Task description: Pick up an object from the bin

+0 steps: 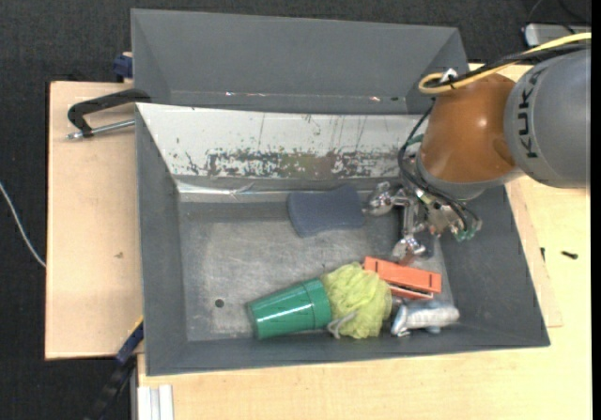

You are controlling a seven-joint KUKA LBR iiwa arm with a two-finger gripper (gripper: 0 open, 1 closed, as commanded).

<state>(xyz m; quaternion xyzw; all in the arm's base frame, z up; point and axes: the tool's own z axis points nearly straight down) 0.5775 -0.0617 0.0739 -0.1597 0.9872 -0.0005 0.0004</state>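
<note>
Low over the right part of the grey bin [160, 249]: the tool [410, 241], just above an orange flat block [402, 275]. How far open, or whether gripping anything: cannot tell. Touching the block's left end, a yellow-green fuzzy clump [362, 299]; beside that, a green cup [289, 308] on its side. Behind, a blue-grey pad [324, 211]; near the front wall, a silvery piece [427, 318].

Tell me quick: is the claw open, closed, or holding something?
Claw: cannot be told; it hangs just above the flat orange piece at the right side of the bin.
</note>
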